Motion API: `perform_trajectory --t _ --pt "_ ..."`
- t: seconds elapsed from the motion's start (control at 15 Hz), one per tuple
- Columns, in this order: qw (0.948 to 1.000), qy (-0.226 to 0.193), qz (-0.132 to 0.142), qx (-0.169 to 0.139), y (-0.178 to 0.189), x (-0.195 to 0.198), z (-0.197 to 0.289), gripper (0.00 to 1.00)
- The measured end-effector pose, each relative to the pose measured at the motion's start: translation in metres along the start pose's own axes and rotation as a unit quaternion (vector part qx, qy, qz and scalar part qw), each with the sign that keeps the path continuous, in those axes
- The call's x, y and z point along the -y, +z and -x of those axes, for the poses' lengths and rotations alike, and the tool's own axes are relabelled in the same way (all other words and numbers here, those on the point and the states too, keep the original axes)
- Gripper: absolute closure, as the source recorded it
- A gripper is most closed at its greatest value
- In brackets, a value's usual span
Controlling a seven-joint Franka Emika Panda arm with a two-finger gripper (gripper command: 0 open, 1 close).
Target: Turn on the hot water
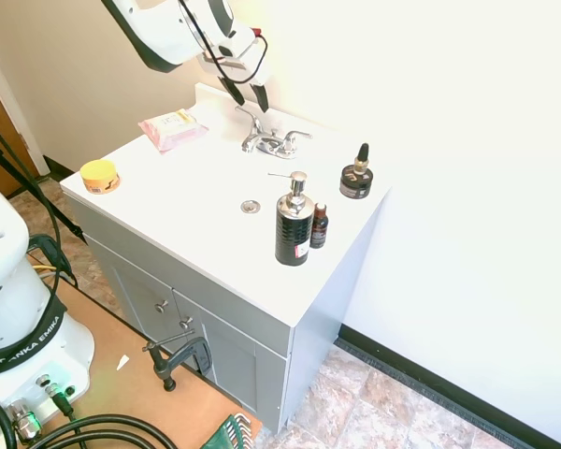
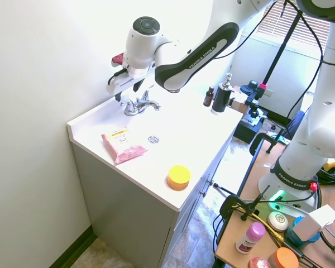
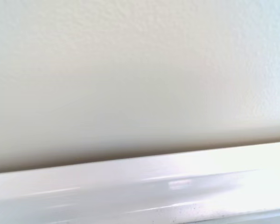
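Note:
A small chrome two-lever faucet (image 1: 271, 143) (image 2: 138, 105) stands at the back of the white vanity top (image 1: 196, 201). No hot water shows at its spout. The hot lever (image 1: 250, 116) (image 2: 129, 104) is the faucet's left arm, on the side of the pink packet. My gripper (image 1: 248, 97) (image 2: 127, 91) hangs open just above that lever, close to the wall, with one finger to each side of it. I cannot tell whether a finger touches the lever. The wrist view shows only the wall and the backsplash ledge (image 3: 140, 182).
The right lever (image 1: 297, 137) points toward a dark jar with a dropper (image 1: 357, 178). A black pump bottle (image 1: 293, 224) (image 2: 222, 97) and a small brown bottle (image 1: 319, 226) stand near the front right. A pink packet (image 1: 173, 129) (image 2: 123, 146), a yellow tub (image 1: 100, 176) (image 2: 178, 177) and the drain (image 1: 251, 206) lie to the left.

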State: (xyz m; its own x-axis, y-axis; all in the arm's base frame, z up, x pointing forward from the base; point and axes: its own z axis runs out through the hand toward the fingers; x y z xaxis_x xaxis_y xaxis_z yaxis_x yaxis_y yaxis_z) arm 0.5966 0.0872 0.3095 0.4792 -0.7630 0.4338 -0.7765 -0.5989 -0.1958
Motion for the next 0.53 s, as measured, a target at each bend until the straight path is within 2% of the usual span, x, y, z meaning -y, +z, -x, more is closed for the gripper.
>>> perform_trajectory --t 0.2,0.53 --pt "0.9999 0.002 0.015 0.007 0.002 -0.002 0.000 0.00" --pt "0.9977 -0.023 0.060 0.021 0.004 -0.013 -0.004 0.00"
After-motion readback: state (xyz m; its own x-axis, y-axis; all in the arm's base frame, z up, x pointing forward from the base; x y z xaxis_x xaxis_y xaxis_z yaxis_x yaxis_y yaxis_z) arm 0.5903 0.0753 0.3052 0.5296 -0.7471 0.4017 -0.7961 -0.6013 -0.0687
